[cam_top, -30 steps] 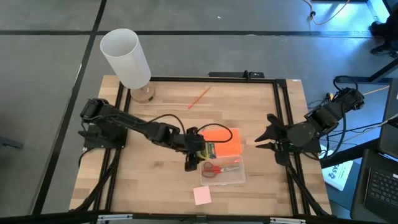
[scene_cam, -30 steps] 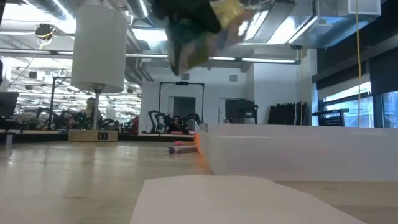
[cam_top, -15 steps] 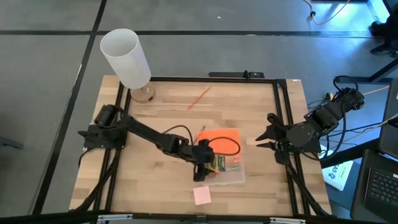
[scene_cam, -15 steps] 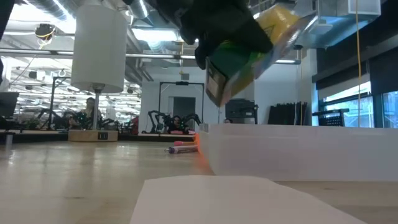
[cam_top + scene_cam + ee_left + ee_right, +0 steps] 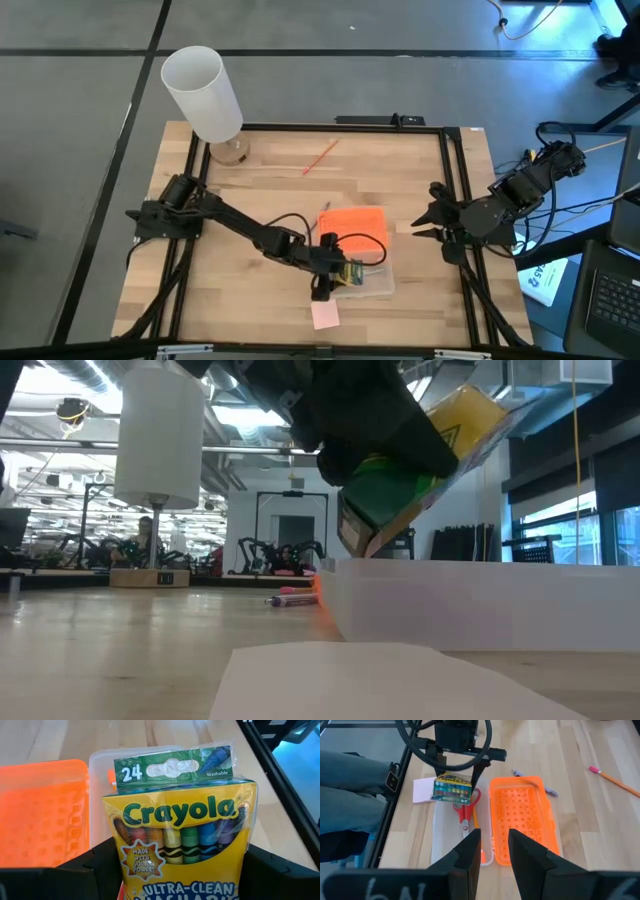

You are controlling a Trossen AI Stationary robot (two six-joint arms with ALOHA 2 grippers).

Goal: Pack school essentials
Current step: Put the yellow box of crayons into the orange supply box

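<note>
We see the left gripper [image 5: 335, 275] clamped on the green-and-yellow crayon box [image 5: 180, 837], its fingers [image 5: 95, 865] pressing the two narrow sides. In the low view the crayon box [image 5: 410, 470] is tilted, its long axis running from a lower green end at 7 o'clock to a raised yellow end at 1 o'clock, the low corner just above the rim of the clear plastic box [image 5: 480, 600]. Compared with one second ago, the left arm has reached farther toward the near edge of the desk [image 5: 260, 200], carrying the crayon box from beside the orange lid [image 5: 352, 228] to above the clear plastic box.

In the right wrist view we note the red-handled scissors [image 5: 465, 812] lying inside that box, the pink sticky-note pad [image 5: 423, 790] on the desk just beside it, and a pencil [image 5: 615, 781] well apart. The right gripper [image 5: 425, 222] waits at 3 o'clock, its fingers spread and holding nothing.

The desk is pale wood in a black frame; a tall white cylinder [image 5: 203, 95] stands at 11 o'clock. Beyond lies a workshop with ceiling pipes.
</note>
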